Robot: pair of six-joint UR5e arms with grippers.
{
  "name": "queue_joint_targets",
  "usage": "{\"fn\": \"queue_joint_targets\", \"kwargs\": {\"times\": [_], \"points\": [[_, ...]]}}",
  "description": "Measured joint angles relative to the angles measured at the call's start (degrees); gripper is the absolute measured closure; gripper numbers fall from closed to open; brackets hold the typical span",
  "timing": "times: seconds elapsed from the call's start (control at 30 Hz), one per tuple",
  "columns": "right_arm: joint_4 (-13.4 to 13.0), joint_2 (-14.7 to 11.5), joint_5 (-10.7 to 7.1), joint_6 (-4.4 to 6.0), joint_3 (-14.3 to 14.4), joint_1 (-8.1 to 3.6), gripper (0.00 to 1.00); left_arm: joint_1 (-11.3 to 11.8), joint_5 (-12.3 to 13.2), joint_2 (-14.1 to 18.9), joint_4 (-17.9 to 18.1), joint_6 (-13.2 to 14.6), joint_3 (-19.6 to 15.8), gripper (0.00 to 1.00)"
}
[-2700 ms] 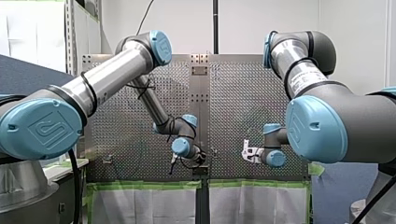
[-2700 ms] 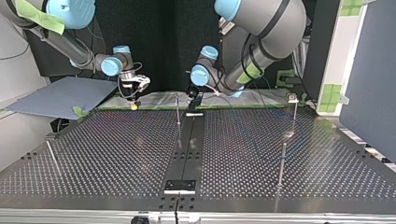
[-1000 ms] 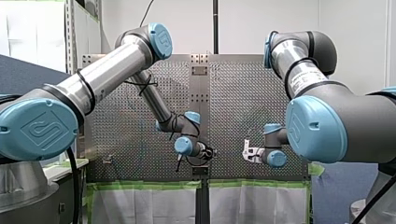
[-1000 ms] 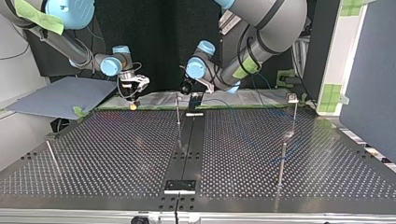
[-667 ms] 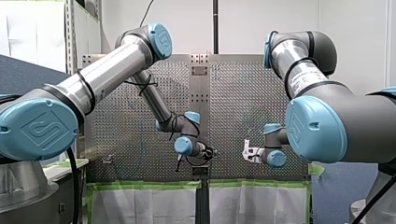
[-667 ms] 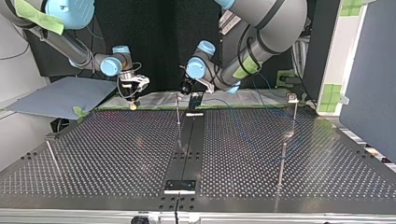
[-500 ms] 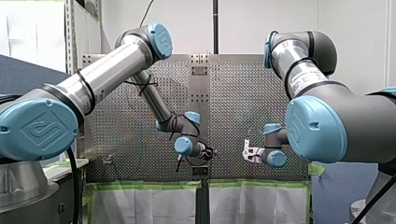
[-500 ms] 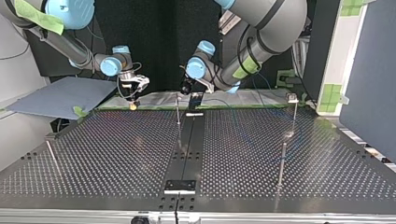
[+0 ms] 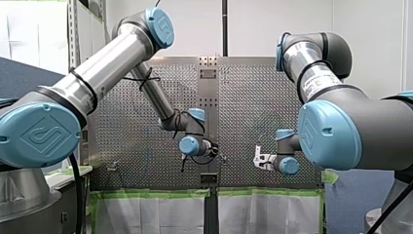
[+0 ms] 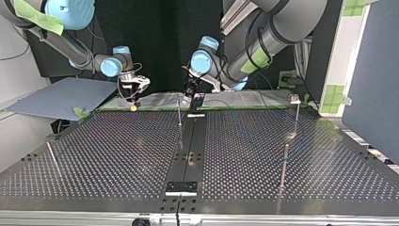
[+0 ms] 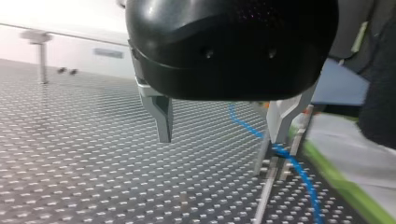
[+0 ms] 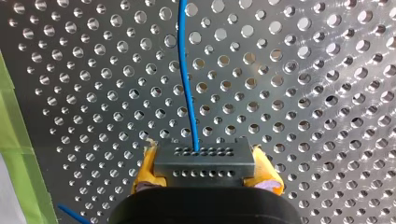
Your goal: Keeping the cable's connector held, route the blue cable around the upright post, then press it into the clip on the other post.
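My right gripper [image 12: 204,179] is shut on the grey connector [image 12: 204,162], with yellow pads on both sides of it. The blue cable [image 12: 187,84] leaves the connector and runs ahead over the perforated table. In the top view my right gripper [image 10: 134,98] hangs at the far left edge of the table. My left gripper [image 10: 190,94] hovers near the thin upright post [image 10: 179,112] at the far middle. Its metal fingers [image 11: 162,116] stand open with nothing between them. The blue cable [image 11: 287,158] runs past the post [image 11: 263,161], just outside one finger.
A post with a clip on top [image 10: 295,100] stands at the top view's far right, with a plain post [image 10: 283,162] nearer. Another post [image 10: 51,157] leans at the left. A dark strip [image 10: 188,146] runs down the table's middle. Green tape [image 12: 18,140] edges the table.
My left arm's wrist has risen and shifted slightly toward the front view's left, still open. My right gripper has stayed in place with the connector.
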Motion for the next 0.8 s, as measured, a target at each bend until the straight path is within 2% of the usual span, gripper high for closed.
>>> {"fn": "queue_joint_targets", "kwargs": {"times": [0.23, 0.4, 0.53, 0.8], "points": [[-0.04, 0.01, -0.05, 0.04, 0.02, -0.13, 1.00, -1.00, -2.64, 3.89, 3.83, -3.73, -3.89, 0.00], [-0.03, 0.03, -0.48, 0.05, 0.02, -0.37, 1.00, -1.74, -4.37, 6.75, 4.08, -6.56, -6.73, 0.00], [-0.04, 0.03, -0.59, 0.02, 0.03, -0.45, 1.00, -2.07, -4.72, 9.18, 4.10, -8.92, -9.18, 0.00], [0.00, 0.00, -0.62, -0.03, 0.05, -0.54, 1.00, -2.27, -4.82, 13.97, 4.73, -10.09, -13.96, 0.00]]}}
